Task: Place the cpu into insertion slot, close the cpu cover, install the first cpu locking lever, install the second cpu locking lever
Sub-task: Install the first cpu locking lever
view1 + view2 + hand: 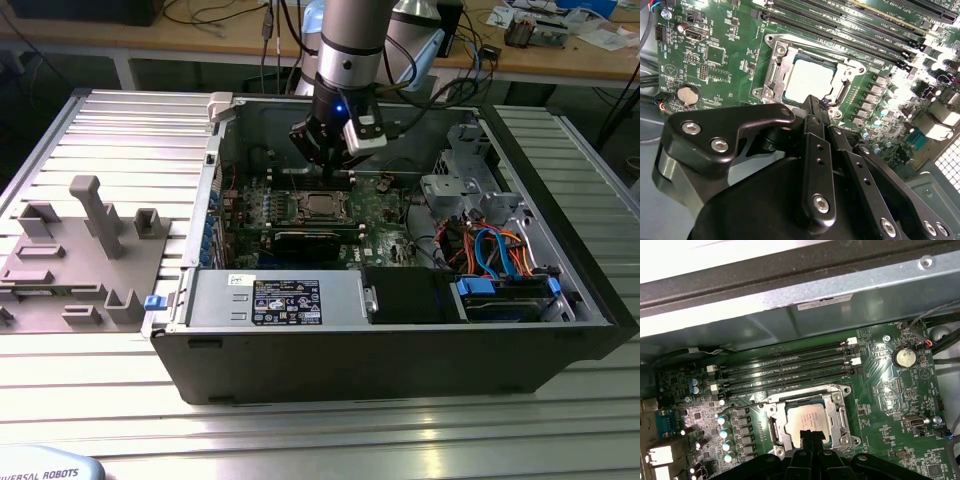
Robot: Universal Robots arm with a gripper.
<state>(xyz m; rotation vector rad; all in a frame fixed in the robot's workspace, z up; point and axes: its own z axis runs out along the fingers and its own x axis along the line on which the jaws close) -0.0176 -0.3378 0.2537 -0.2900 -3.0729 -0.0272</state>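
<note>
You have the cpu (pixel 809 420) lying flat in the insertion slot (pixel 776 432) on the green motherboard (pixel 890 405), its silvery-grey top facing up. The cpu cover (pixel 837 399) is folded down over it, so the chip shows through the frame's square window; in the second wrist view the same cpu (pixel 807 80) sits inside the cover (pixel 777 70). Whether the locking levers beside the socket are latched cannot be told. The gripper (pixel 811 436) hangs right above the near edge of the socket, and in both wrist views its black fingers (pixel 812 112) look pressed together, pinching nothing. Just beyond the socket run the long black memory slots (pixel 790 367), and a round coin battery (pixel 904 357) sits on the board well apart from the chip. In the exterior view the gripper (pixel 335 165) reaches down into the open computer case (pixel 400 350), which lies on a ribbed metal table (pixel 100 380), with a grey fixture block (pixel 70 260) resting toward the exterior view's left.
</note>
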